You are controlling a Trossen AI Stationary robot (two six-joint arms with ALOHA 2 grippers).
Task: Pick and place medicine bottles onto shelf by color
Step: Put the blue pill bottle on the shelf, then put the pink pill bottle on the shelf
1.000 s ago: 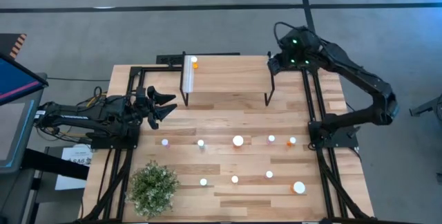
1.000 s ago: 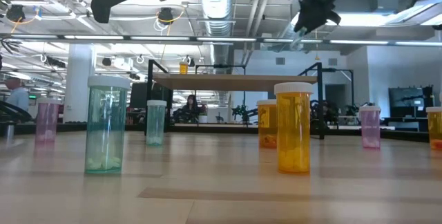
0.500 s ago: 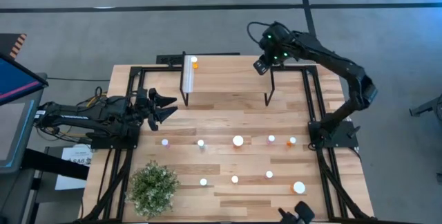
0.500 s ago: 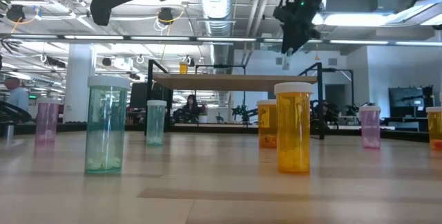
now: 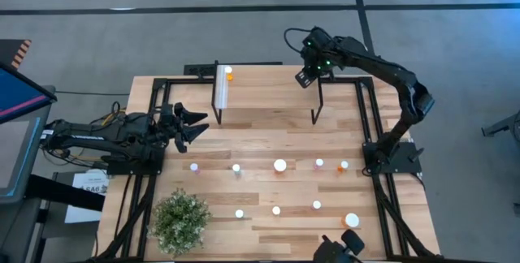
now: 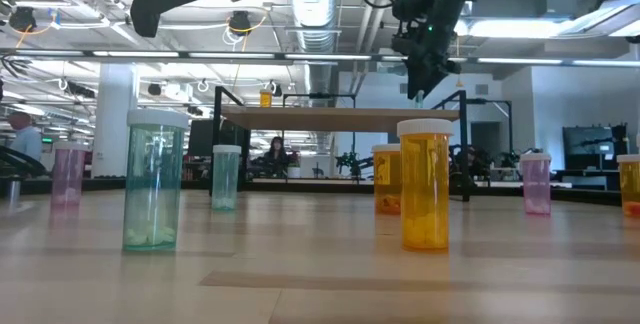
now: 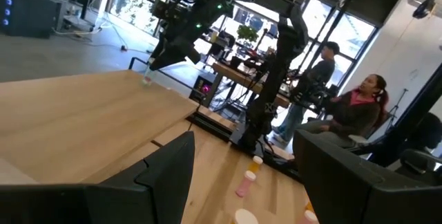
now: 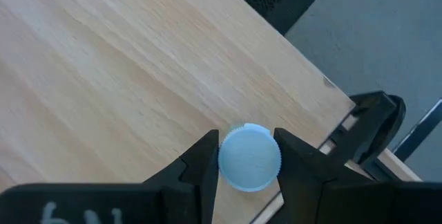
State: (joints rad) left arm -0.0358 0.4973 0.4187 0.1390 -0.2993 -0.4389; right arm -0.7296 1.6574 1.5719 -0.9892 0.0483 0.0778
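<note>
1. Landmark is the shelf (image 5: pixel 268 92); every place below is relative to it.
2. Right gripper (image 8: pixel 247 156) is over the shelf's right back corner, fingers clamped on the white cap of a small medicine bottle (image 8: pixel 249 157). In the low view the bottle (image 6: pixel 418 95) hangs just above the shelf top, not yet touching as far as we can tell.
3. Body colour looks pale green; we can't confirm it, since the wrist view shows only the cap.
4. One orange bottle (image 5: pixel 229 74) already stands at the shelf's left back corner, by the white strip (image 5: pixel 220 92).
5. The rest stand on the table (image 5: pixel 268 230) in front of the shelf: a nearer row with a large white-capped one (image 5: pixel 280 165) about centre, and a farther row ending in another large one (image 5: pixel 352 220) to the right.
6. Left gripper (image 5: pixel 188 124) waits left of the shelf's front corner, fingers apart, holding nothing.
7. Handling, as we judge it: light, rigid plastic with a smooth round cap, so it can slip or twist in the pinch. It's tall for its base and tips easily.
8. Grip: across the cap diameter, as now, with the axis vertical. We'd release only once the base sits flat, well in from the shelf edge.
</note>
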